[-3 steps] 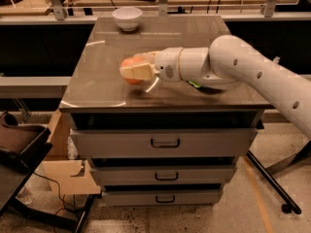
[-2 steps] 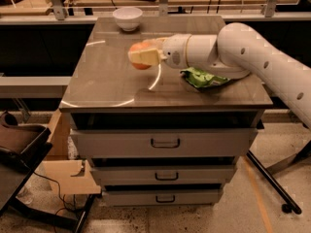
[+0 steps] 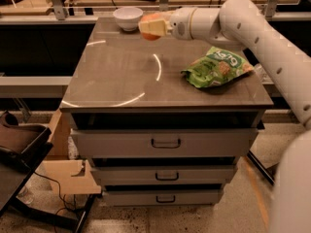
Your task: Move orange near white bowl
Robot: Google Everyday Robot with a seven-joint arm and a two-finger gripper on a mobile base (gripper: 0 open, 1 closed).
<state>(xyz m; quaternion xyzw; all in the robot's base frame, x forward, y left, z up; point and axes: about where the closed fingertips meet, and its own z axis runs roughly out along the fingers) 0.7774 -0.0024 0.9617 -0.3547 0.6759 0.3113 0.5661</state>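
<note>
The white bowl [image 3: 128,18] stands upright at the back left of the grey cabinet top [image 3: 121,76]. My gripper [image 3: 148,27] reaches in from the right at the end of the white arm [image 3: 243,18], just right of the bowl. It is shut on the orange [image 3: 151,19], which shows between the pale fingers [image 3: 151,28] and hangs a little above the surface. Most of the orange is hidden by the fingers.
A green snack bag [image 3: 216,67] lies on the right side of the top, under the arm. The cabinet has three drawers with dark handles [image 3: 165,143]. A railing and cluttered shelf run behind the cabinet. A dark stand and cardboard sit at the lower left.
My gripper has carried the orange from the middle of the top toward the back, ending close beside the white bowl. The green bag, earlier partly covered by the arm, now shows fully.
</note>
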